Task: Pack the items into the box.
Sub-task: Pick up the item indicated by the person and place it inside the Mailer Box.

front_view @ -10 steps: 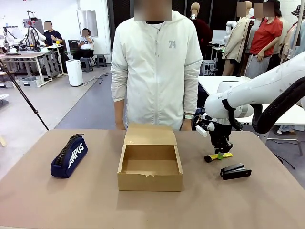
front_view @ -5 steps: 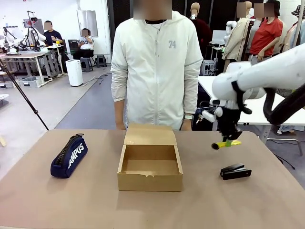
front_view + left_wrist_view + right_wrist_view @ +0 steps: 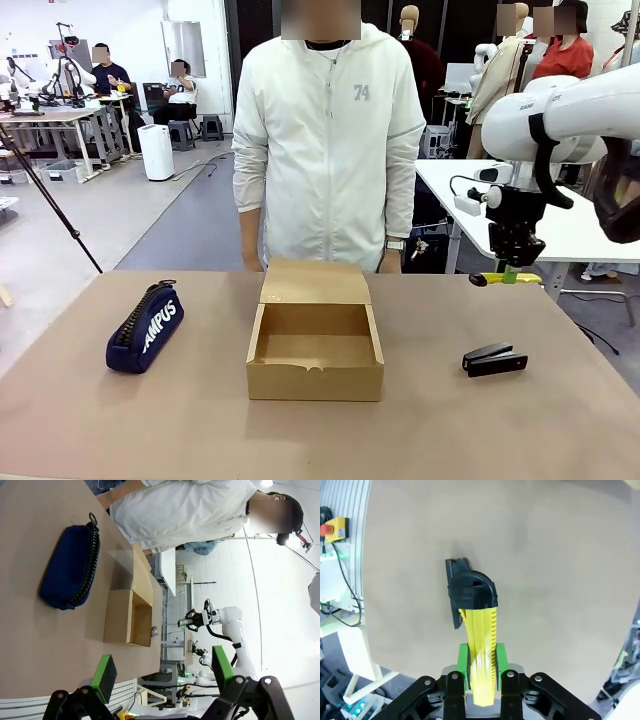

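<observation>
Right gripper [image 3: 508, 275] has climbed from table height, still clamped on the middle of a yellow ribbed tool with black head [image 3: 479, 630]. Left gripper [image 3: 164, 672] is spread and empty. Navy fabric CAMPUS pouch [image 3: 146, 327] lies far to the right gripper's left. Open brown cardboard box [image 3: 314, 380] sits lower-left of it, and the small black stapler [image 3: 494, 359] lies just below it. Neither item is packed. Risks: the tool could slip and drop, and the occupied jaws can't take the stapler.

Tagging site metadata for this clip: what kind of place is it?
Probably a robotics lab or data-collection hall, not a home: a yellow emergency-stop box with a red button beside the table, a tripod leg on the open floor, and people seated at workbenches farther back.
</observation>
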